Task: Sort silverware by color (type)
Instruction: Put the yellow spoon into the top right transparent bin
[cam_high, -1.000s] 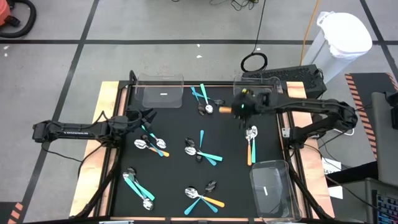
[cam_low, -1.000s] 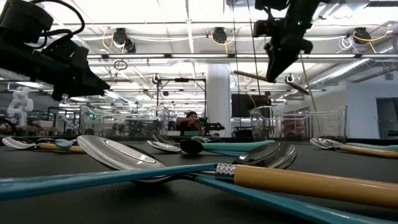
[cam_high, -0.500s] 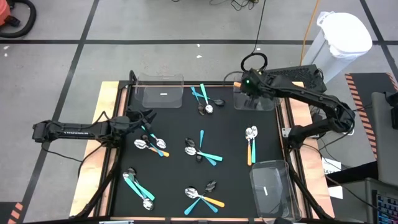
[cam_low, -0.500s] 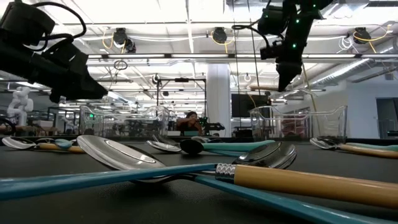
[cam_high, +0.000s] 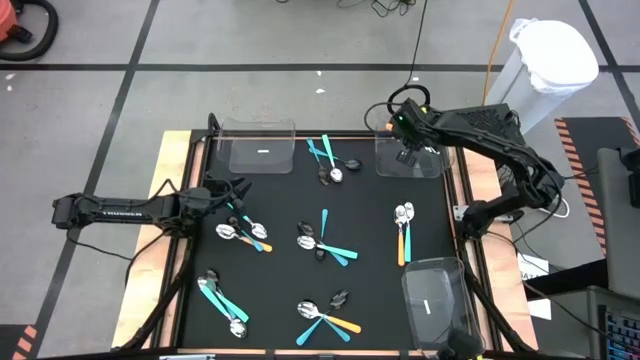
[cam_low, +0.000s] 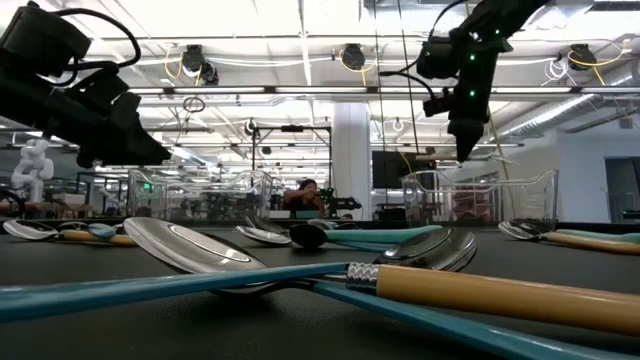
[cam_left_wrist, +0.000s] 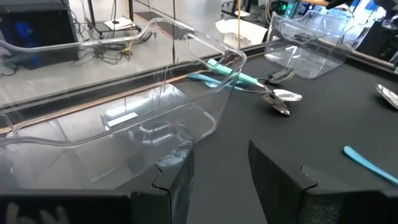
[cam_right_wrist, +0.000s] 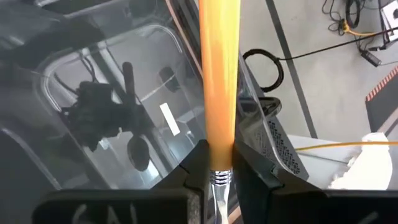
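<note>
Swung since a second ago from above the mat nearby to the table's far right corner: right gripper (cam_right_wrist: 219, 163), clamped on an orange-handled spoon (cam_right_wrist: 219, 81), hanging over the clear bin (cam_high: 409, 160) there, white label on its floor unreadable. Parked at the left edge, left gripper (cam_left_wrist: 217, 168), fingers parted, empty, facing another clear bin (cam_left_wrist: 124, 124). Scattered across the black mat (cam_high: 370, 290), remaining silverware (cam_high: 323, 243), open lanes between clusters.

Grey tiled floor (cam_high: 250, 60), white bin (cam_high: 548, 62)
</note>
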